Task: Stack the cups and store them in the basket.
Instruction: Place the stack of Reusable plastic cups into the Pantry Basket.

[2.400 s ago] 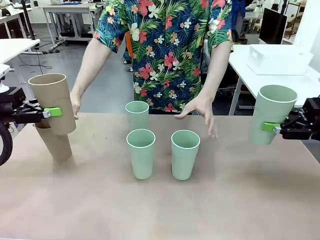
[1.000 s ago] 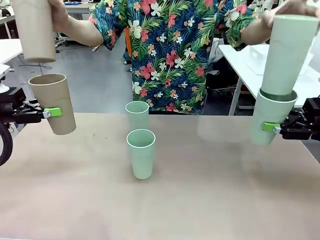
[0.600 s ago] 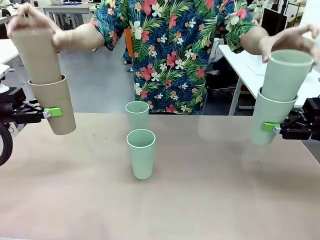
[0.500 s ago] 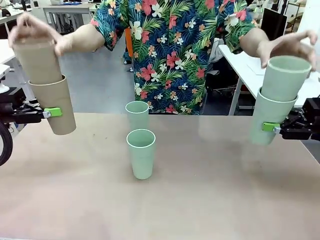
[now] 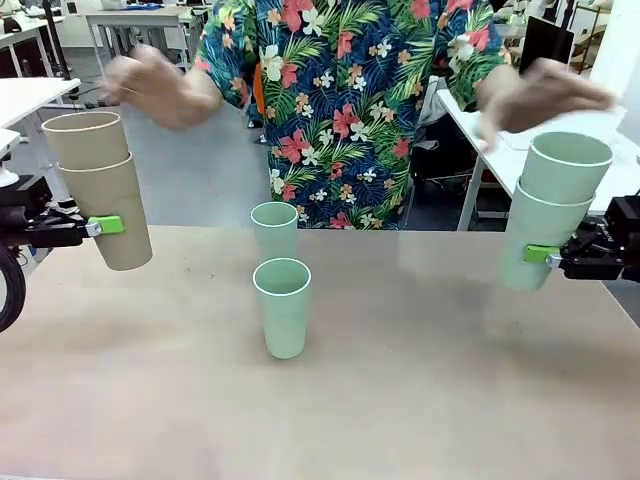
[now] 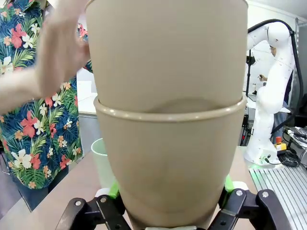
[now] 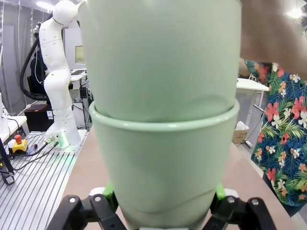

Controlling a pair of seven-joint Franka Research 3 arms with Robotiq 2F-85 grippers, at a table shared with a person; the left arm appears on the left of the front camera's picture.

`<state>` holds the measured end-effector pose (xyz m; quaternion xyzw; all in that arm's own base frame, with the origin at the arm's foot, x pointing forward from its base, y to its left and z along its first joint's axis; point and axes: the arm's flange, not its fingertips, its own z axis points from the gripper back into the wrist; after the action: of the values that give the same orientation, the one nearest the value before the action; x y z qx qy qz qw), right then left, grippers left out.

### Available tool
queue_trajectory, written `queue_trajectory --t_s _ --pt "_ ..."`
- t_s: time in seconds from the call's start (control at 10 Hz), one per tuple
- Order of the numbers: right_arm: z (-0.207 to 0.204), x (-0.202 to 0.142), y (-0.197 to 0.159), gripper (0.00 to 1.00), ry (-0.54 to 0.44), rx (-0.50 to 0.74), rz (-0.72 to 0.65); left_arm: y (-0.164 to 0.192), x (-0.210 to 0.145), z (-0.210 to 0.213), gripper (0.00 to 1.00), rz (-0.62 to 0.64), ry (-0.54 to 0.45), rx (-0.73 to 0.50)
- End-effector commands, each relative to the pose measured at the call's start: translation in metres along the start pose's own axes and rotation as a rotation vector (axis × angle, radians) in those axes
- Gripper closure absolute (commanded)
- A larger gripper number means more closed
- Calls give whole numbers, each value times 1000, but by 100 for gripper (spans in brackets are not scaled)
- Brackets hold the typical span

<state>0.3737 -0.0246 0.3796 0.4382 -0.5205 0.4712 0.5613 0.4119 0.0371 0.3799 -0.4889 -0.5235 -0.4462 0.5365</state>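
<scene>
**Front view:** At 9 o'clock on the table (image 5: pixel 400 410), the left gripper (image 5: pixel 108 226) clamps the lower tan cup (image 5: pixel 114 205) and holds it clear of the tabletop. The upper tan cup (image 5: pixel 85 138) sits nested in it. At 3 o'clock, the right gripper (image 5: pixel 532 254) grips the lower green cup (image 5: pixel 528 225), also off the table, with the upper green cup (image 5: pixel 566 165) nested inside. A person's blurred hand (image 5: pixel 150 85) hovers at 1 o'clock from the tan pair, apart from it. The second hand (image 5: pixel 540 95) hangs just above the green pair; whether it touches cannot be told. Mid-table, the near cup (image 5: pixel 283 310) stands upright, with the far cup (image 5: pixel 275 230) close behind at its 12 o'clock.

**Left wrist view:** The green pads press both sides of the lower tan cup at 6 o'clock. The upper tan cup rises from its rim. The blurred hand is at 10 o'clock, and a green cup peeks out at 8 o'clock.

**Right wrist view:** The pads squeeze the lower green cup at 6 o'clock. The upper green cup is seated inside. The second hand blurs past at 2 o'clock.
</scene>
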Motion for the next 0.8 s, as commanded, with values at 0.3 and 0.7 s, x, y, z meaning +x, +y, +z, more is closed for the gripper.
queue_trajectory --t_s 0.3,0.7 --pt "1 2 0 15 1 -2 11 -1 2 0 15 -5 -2 -2" --pt "1 2 0 15 1 -2 11 -1 2 0 15 -5 -2 -2"
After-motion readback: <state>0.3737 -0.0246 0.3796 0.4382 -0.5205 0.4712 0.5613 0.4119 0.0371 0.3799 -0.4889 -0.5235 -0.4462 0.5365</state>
